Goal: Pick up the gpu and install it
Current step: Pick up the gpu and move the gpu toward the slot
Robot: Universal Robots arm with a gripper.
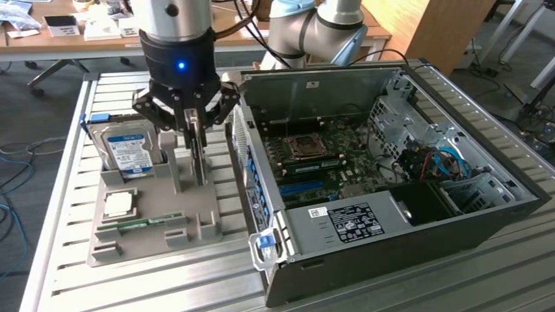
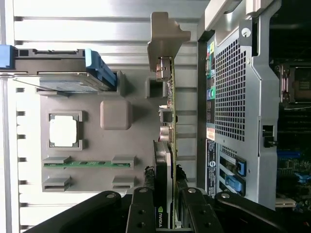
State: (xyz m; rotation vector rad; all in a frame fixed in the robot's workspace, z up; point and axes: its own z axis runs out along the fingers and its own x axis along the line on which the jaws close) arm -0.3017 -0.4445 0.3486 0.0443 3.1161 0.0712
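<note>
The gpu (image 1: pixel 197 162) is a thin dark card standing on edge over the grey parts holder (image 1: pixel 147 234), close to the open computer case (image 1: pixel 485 214). My gripper (image 1: pixel 195 140) comes straight down on it and is shut on the card, one finger on each face. In the wrist view the gpu (image 2: pixel 169 97) runs edge-on away from the gripper (image 2: pixel 166 194), its metal end bracket (image 2: pixel 165 34) at the far end. I cannot tell whether the card's lower edge still sits in the holder. The motherboard (image 1: pixel 321 162) lies exposed inside the case.
The holder (image 2: pixel 116 160) also carries a silver hard drive (image 1: pixel 129 149) with a blue-white label, a square processor (image 1: pixel 119 205) and a green memory stick (image 1: pixel 139 223). The case's perforated rear wall (image 2: pixel 233 97) stands right beside the card. All of it rests on a slatted metal table (image 1: pixel 69 279).
</note>
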